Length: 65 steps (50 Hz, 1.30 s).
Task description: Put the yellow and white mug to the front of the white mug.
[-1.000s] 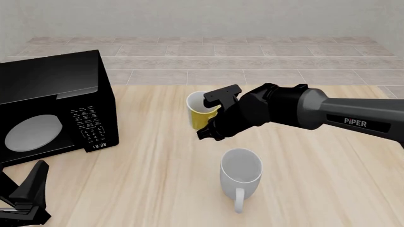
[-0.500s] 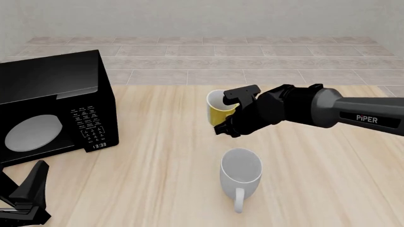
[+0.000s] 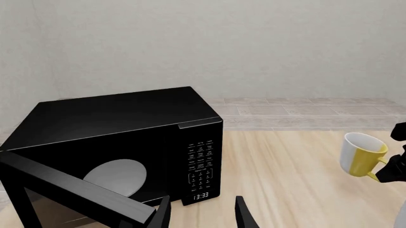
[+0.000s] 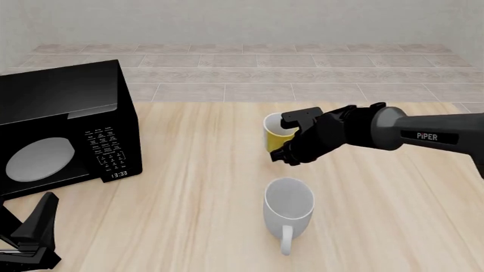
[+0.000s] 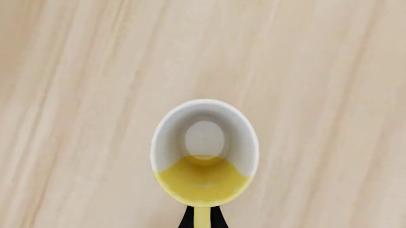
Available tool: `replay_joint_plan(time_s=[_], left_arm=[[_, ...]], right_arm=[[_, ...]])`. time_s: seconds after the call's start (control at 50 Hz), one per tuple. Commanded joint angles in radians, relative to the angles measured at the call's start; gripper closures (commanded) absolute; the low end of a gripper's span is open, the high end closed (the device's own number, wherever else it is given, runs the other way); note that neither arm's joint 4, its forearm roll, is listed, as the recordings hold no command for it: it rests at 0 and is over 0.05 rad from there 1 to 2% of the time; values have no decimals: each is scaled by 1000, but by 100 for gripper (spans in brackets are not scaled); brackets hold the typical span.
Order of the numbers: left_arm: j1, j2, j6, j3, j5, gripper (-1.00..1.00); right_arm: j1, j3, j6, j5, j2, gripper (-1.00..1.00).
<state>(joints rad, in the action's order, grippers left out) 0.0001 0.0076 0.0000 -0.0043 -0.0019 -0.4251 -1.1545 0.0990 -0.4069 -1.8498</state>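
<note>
The yellow and white mug (image 4: 273,134) hangs upright over the table, just behind the white mug (image 4: 288,206). My right gripper (image 4: 288,139) is shut on its yellow handle from the right. Straight down in the right wrist view, the yellow and white mug (image 5: 204,151) shows its white inside, with dark fingertips (image 5: 186,219) pinching the handle. The white mug stands on the wood with its loop handle toward the near edge. My left gripper (image 4: 34,238) rests open at the near left corner; the left wrist view has its fingers (image 3: 163,216) apart and the yellow and white mug (image 3: 360,154) far off.
A black microwave (image 4: 64,122) fills the left side of the table, its door (image 3: 76,190) swung open close to my left gripper. The tabletop (image 4: 189,198) is light wood, with a tiled floor and a wall beyond its far edge.
My right gripper has carried the yellow and white mug rightward, from behind and left of the white mug to nearly straight behind it. The left arm and white mug stayed still.
</note>
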Motion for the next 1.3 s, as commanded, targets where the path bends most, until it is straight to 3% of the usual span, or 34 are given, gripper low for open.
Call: replay_joint_plan(time_s=[0.02,0.92,0.94,1.3], left_arm=[[0,0,0,0,0,-100],[0,0,0,0,0,-100],[0,0,0,0,0,-100],[0,0,0,0,0,-100]], right_arm=[[16,3,3,21,-33,100],[16,15,11,52,-96,100],[16,15,11,52,-96,-100],[22,12,4,16,-32,-100]])
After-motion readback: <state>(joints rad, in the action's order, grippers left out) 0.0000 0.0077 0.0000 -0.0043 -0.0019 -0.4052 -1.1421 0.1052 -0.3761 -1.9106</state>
